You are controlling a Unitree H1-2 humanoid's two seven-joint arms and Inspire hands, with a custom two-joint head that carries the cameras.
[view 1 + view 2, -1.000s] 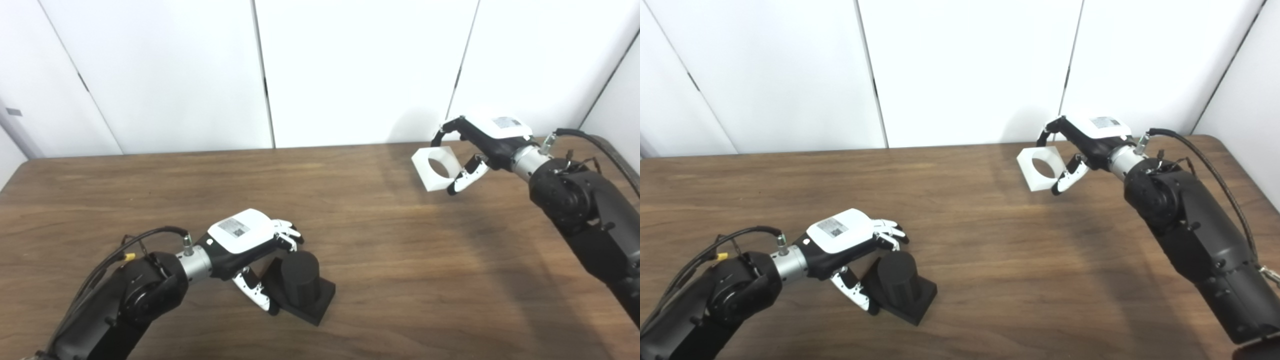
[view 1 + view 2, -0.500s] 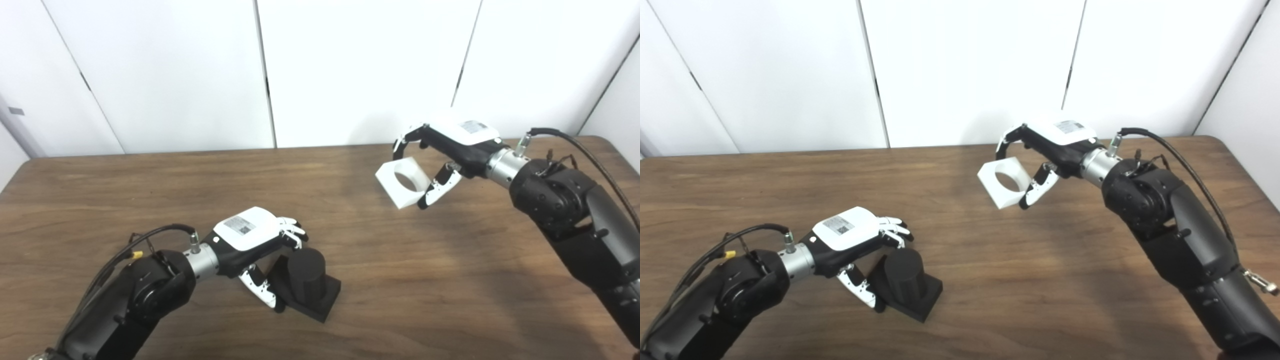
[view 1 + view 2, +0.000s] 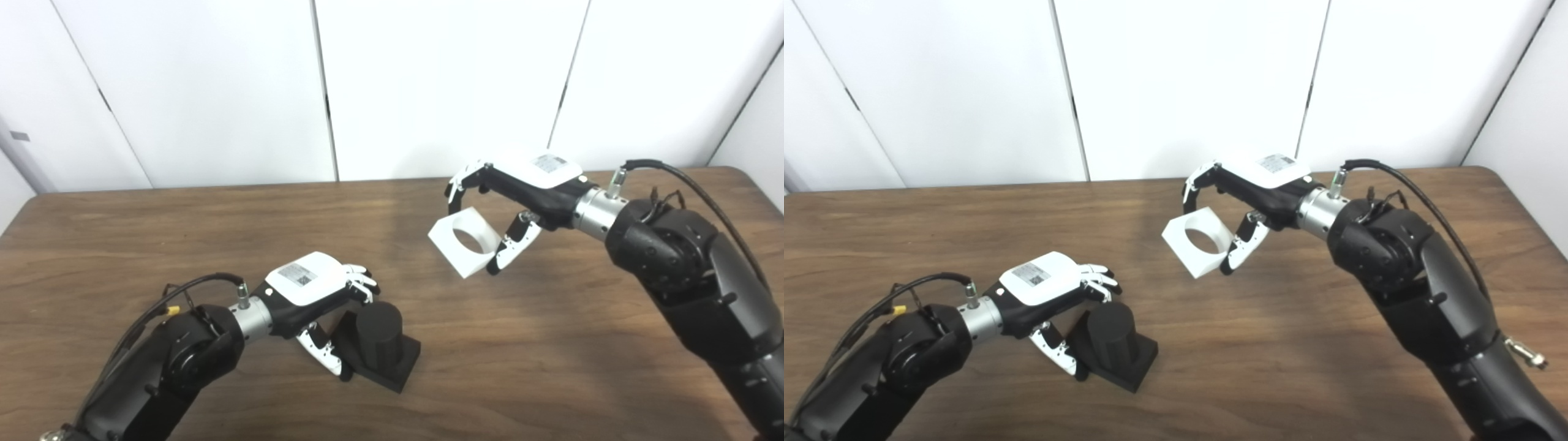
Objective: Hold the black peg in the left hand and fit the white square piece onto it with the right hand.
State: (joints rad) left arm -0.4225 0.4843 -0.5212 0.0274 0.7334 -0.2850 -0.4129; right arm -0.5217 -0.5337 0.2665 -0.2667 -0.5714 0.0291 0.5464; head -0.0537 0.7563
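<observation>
Above the table (image 3: 551, 343), right hand (image 3: 520, 184) grips the white square piece (image 3: 463, 242); left hand (image 3: 306, 288) seemingly clasps the black peg (image 3: 380, 340).

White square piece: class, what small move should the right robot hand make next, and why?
Probably carry the white square piece further left and down toward the black peg. The right robot hand holds it in the air, apart from the peg, which the left robot hand steadies.

A brown wood-grain table (image 3: 184, 233) is spread across the near and middle scene, its far corners rounded; behind its far edge white wall panels (image 3: 202, 86) are set side by side, divided by dark seams; even, soft light is cast throughout.
</observation>
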